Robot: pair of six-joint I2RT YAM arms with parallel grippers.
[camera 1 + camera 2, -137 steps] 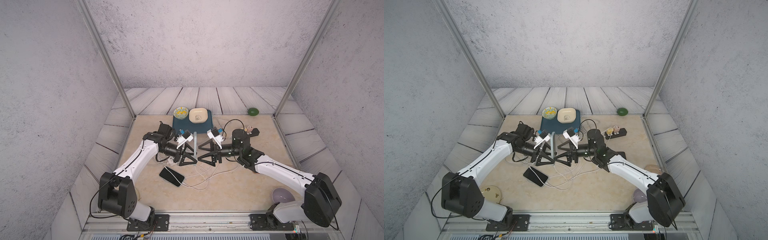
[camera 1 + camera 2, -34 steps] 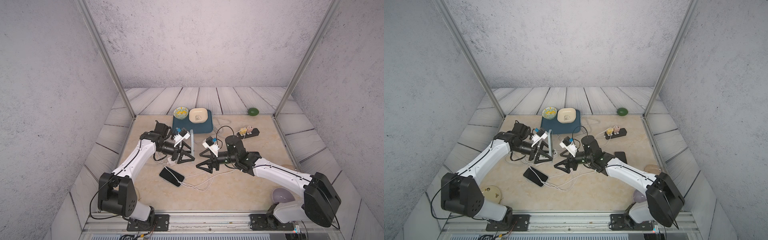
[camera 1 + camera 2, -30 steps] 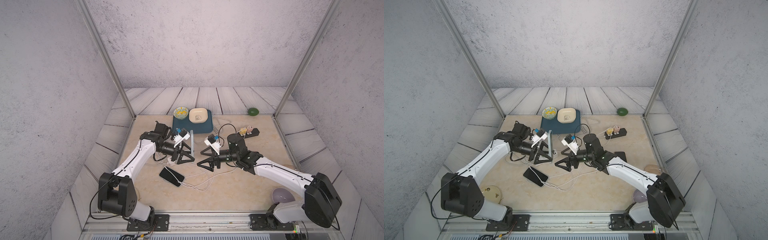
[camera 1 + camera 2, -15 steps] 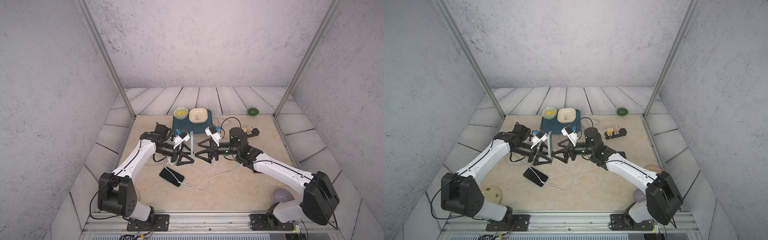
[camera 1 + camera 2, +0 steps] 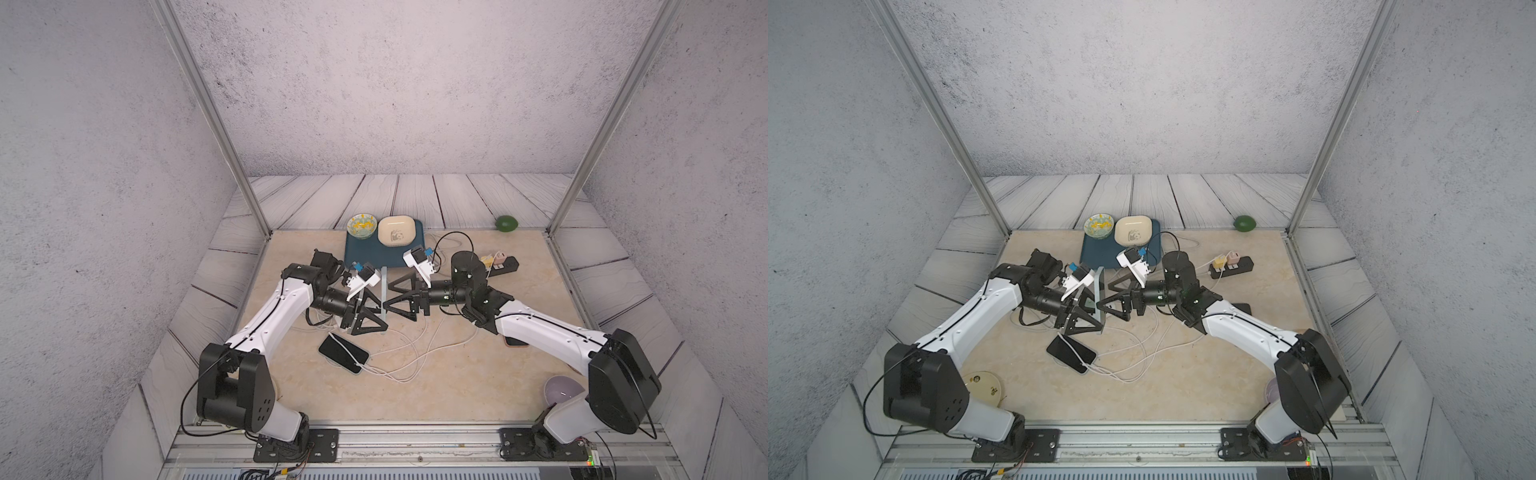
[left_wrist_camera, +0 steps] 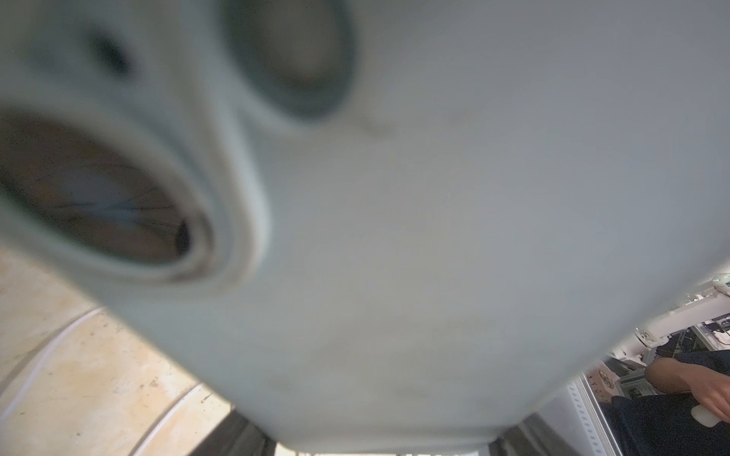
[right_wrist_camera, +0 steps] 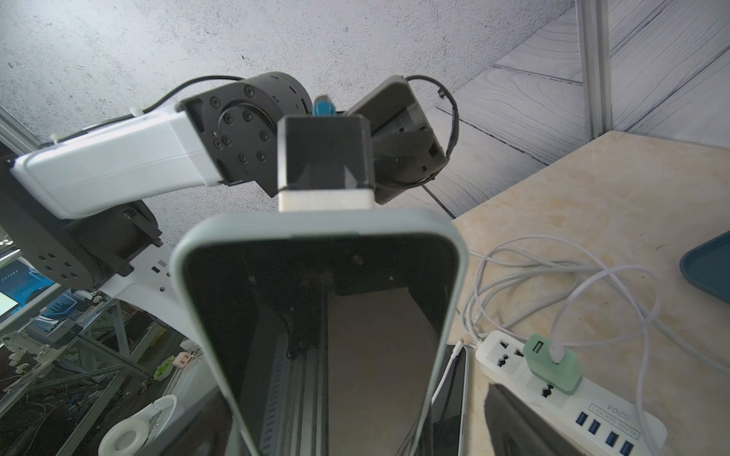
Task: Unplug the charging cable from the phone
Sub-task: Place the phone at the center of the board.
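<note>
You're seeing: sage-grey rubber-cased slab phone [image 7: 316, 323], black glass front; thin white charging cable [image 7: 555, 343]; navy rectangular plastic tray [image 5: 365, 259]; cream square bowl [image 5: 395, 230], panda print; round green lime [image 5: 507, 223]; beige marbled tabletop [image 5: 457, 386].

White arm links [image 5: 270, 320], black joints [image 5: 232, 390]

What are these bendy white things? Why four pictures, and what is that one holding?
They are two robot arms, each ending in a pincer called a gripper. Two pictures look down from above, side by side like two eyes. The other two come from small cameras on the arms' wrists. The left gripper is shut on a phone in a grey case, held on its edge. The right gripper is open, close beside it. On the table lie a black phone with a white cable lying across it, a power strip, and a blue tray with two bowls.
</note>
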